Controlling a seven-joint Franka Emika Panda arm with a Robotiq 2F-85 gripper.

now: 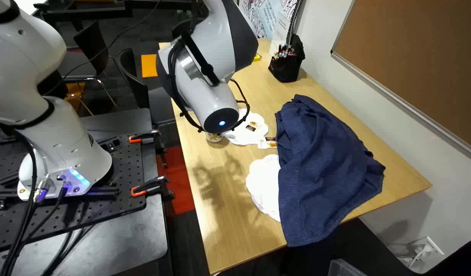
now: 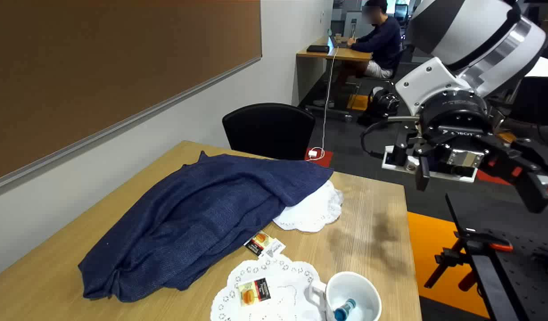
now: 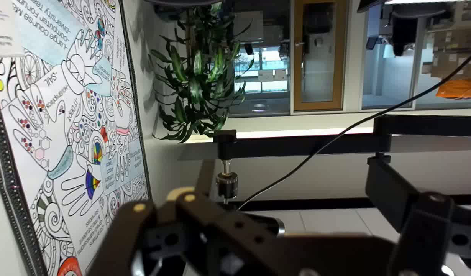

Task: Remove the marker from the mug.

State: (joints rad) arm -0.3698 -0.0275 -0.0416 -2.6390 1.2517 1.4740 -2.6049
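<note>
The white mug point(image 2: 359, 287) stands near the table's edge, overlapping a white paper doily. Its lower part point(image 1: 214, 137) also shows in an exterior view, the rest hidden behind my arm. The marker point(image 2: 345, 309), short and teal-blue, lies tilted inside the mug. My gripper point(image 2: 478, 187) is raised above and away from the mug, off the table's edge on the robot's side. Its fingers are spread wide with nothing between them. In the wrist view the open fingers point(image 3: 297, 184) frame a wall and background; mug and marker are out of that view.
A dark blue cloth point(image 1: 327, 172) is heaped on the table, partly over a white doily point(image 1: 264, 188). Tea packets point(image 2: 254, 291) lie on and beside the other doily point(image 2: 229, 296). A black container of pens point(image 1: 287, 67) stands by the wall. Clamps point(image 1: 151, 186) hold the robot's bench.
</note>
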